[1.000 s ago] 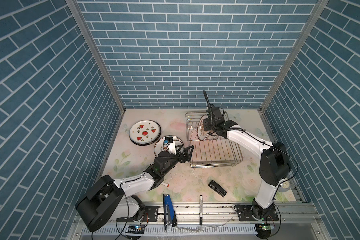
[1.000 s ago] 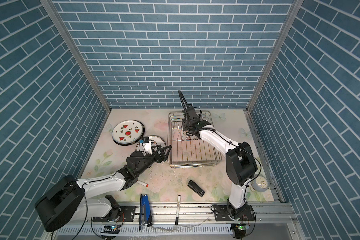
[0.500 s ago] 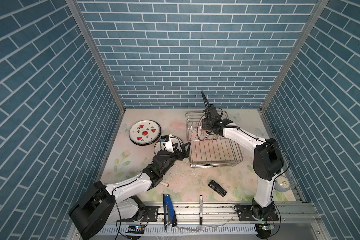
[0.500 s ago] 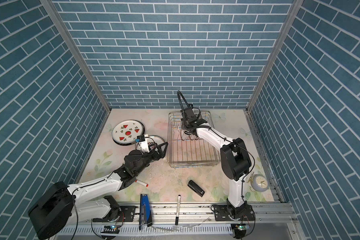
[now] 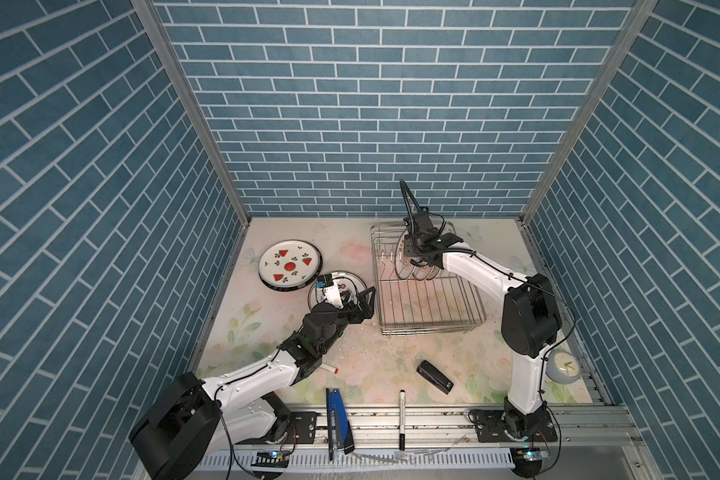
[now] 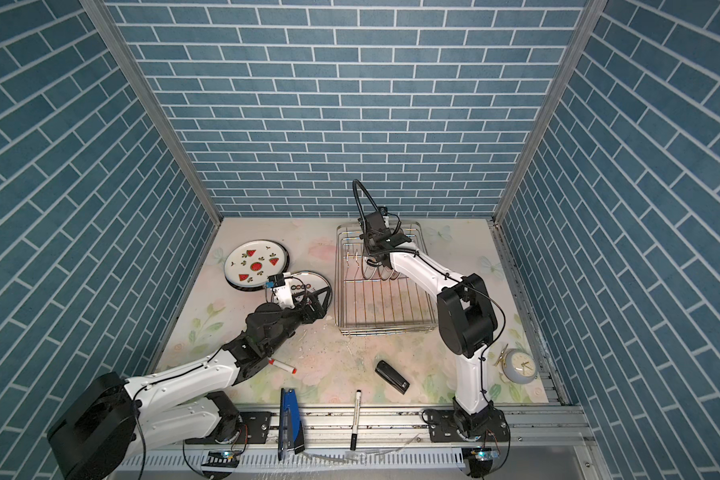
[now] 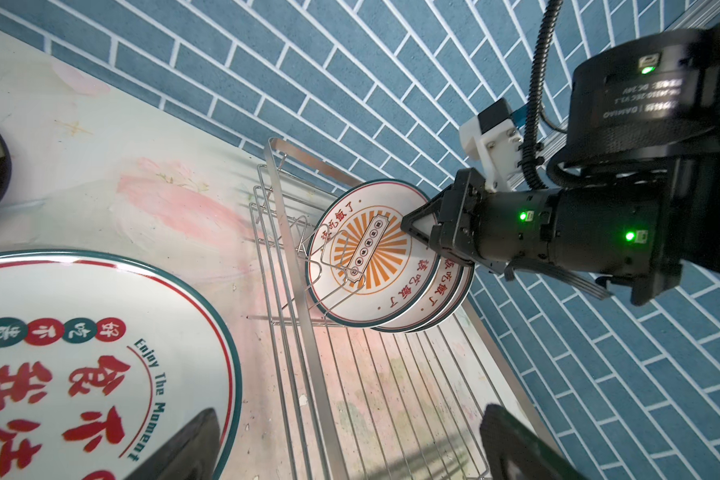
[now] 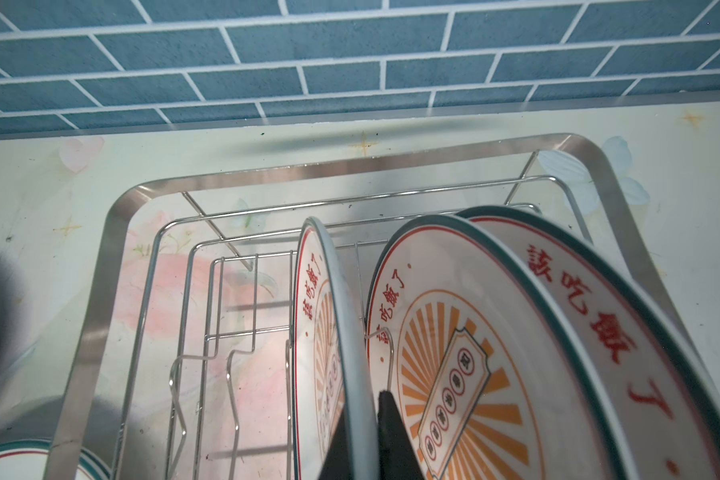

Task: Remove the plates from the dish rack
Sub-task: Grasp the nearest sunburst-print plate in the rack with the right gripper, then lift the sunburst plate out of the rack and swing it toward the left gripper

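Note:
The silver wire dish rack [image 5: 431, 309] [image 6: 387, 309] stands right of the middle in both top views. Three sunburst plates stand upright at its far end. My right gripper [image 8: 364, 419] [image 7: 412, 228] is shut on the top rim of the front plate [image 8: 350, 345] [image 7: 358, 253], one finger on each face. The other two plates [image 8: 454, 374] [image 8: 599, 324] lean behind it. My left gripper [image 5: 364, 301] [image 7: 350, 457] stands open and empty beside the rack's left side. It hovers at the edge of a flat plate with red characters [image 7: 80, 353] [image 5: 344, 284]. A watermelon plate [image 5: 290, 266] [image 6: 256, 264] lies further left.
On the floral mat near the front lie a black stapler [image 5: 434, 377] and a red-capped pen [image 5: 330, 368], with a black marker and a blue tool on the metal rail before it. A small grey clock [image 5: 564, 366] sits by the right arm's base. Blue brick walls enclose three sides.
My right gripper's jaws have come together on the front plate's rim. The right arm has edged slightly left. The left gripper has stayed open and about where it was beside the rack.

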You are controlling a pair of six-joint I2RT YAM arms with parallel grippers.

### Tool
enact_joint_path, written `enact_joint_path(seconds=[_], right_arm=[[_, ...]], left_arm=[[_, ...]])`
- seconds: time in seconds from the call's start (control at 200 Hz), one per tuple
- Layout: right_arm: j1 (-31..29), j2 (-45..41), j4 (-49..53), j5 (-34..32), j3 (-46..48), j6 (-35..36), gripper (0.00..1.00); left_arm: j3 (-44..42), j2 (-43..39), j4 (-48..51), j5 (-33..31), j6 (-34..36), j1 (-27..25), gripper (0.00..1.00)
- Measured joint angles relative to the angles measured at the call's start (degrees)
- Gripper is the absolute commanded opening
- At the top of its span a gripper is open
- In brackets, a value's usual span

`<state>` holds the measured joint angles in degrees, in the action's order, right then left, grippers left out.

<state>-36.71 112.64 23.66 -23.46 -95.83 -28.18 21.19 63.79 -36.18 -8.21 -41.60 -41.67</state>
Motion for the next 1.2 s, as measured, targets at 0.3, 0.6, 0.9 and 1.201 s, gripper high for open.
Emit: enact_joint_path(seconds=[0.3,0.6,0.9,1.201], right_arm=[[-2.4,-0.5,0.3,-7.6,-1.5,3.1,0.05],[-4.7,-14.6,-3.7,-9.9,8.1,8.1,0.04],[-3.4,-35.6,-14.5,-0.9,28.5,10.0,0.00],[5.8,-51.9,-21.5,19.4,43.9,5.8,0.00]], left_arm=[[-0.1,-0.5,0.7,-0.4,0.0,0.0,1.00],[0.1,-0.5,0.6,1.2,0.0,0.0,1.00],[0.1,-0.5,-4.4,9.1,2.2,0.0,1.00],[0.2,-1.2,-9.5,16.9,2.8,0.0,1.00]])
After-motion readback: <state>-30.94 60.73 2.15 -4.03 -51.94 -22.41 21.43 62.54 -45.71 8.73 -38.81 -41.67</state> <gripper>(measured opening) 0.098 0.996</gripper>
